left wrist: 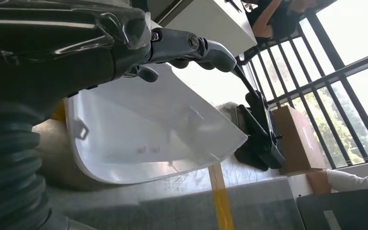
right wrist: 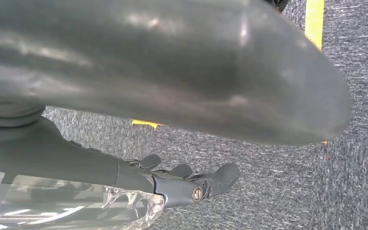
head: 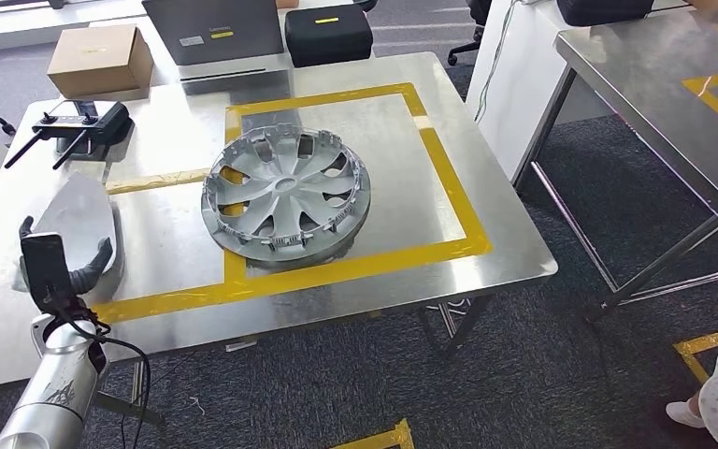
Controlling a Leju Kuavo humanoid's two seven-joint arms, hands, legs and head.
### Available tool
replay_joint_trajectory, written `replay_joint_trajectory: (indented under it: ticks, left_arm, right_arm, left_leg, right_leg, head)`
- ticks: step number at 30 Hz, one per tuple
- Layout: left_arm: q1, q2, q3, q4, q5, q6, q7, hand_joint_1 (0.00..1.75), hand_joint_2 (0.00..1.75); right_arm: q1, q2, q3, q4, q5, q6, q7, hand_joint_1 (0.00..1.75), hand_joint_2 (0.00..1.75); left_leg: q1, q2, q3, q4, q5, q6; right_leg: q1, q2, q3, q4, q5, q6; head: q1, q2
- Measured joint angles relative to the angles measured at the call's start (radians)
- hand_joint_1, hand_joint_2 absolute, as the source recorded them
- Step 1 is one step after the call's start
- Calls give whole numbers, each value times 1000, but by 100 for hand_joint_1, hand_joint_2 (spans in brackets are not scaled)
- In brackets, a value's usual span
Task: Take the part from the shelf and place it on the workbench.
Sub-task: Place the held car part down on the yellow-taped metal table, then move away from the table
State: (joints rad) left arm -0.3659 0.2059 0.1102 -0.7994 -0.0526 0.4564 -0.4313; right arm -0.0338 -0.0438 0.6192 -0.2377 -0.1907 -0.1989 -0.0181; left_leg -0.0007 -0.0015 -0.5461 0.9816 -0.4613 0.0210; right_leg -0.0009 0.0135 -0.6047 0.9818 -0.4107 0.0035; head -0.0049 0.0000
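The part is a pale grey, shield-shaped panel lying on the left side of the steel workbench, outside the yellow tape square. My left hand grips its near end, with dark fingers wrapped around both edges. In the left wrist view my left hand curls its fingers over the white part, whose lower edge sits on the bench. My right hand hangs over the grey carpet, fingers apart and holding nothing.
A silver wheel cover lies inside the tape square. A black remote controller, a cardboard box, a grey case and a black case line the far side. Another steel table stands right. A person's shoe shows at the lower right.
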Motion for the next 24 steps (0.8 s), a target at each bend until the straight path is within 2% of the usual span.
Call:
replay_joint_trajectory:
  ticks: [7,9,10,12,14,19,24]
  left_arm:
    - [-10,-6,-4,7,38,32,-44,0,0]
    - [-10,-10,-5,2,76,3,-76,0,0]
    - [0,-15,-7,-19,115,-45,-99,0,0]
    - [49,-30,-24,-128,190,-173,-119,0,0]
    - [119,-47,-68,-291,214,-242,-91,0,0]
    - [256,-64,-228,-621,151,-244,-60,0,0]
    - [330,-74,-377,-757,114,-256,-60,0,0]
  right_arm:
    - [5,-2,11,0,-21,-2,-4,0,0]
    - [5,-3,19,-1,-28,-2,-6,0,0]
    - [6,-4,23,-2,-33,-3,-9,0,0]
    - [9,-8,31,-3,-44,-3,-18,0,0]
    - [11,-13,40,-3,-53,-2,-28,0,0]
    - [10,-21,63,-5,-63,-5,-34,0,0]
    - [2,-22,80,-13,-71,-19,-29,0,0]
  left_leg:
    - [0,0,0,0,0,0]
    - [0,0,0,0,0,0]
    - [0,0,0,0,0,0]
    - [-1,0,0,0,0,0]
    - [-2,0,0,0,0,0]
    - [-4,0,-1,0,-3,2]
    - [-5,0,-1,0,-4,4]
  right_leg:
    - [0,0,0,0,0,0]
    - [0,0,0,0,0,0]
    - [0,0,0,0,0,0]
    - [-1,0,0,0,0,0]
    - [-1,0,0,0,0,0]
    - [-3,0,0,0,-1,1]
    - [-4,0,0,0,-1,1]
  head:
    - [0,0]
    - [0,0]
    - [0,0]
    - [0,0]
    - [0,0]
    - [0,0]
    - [0,0]
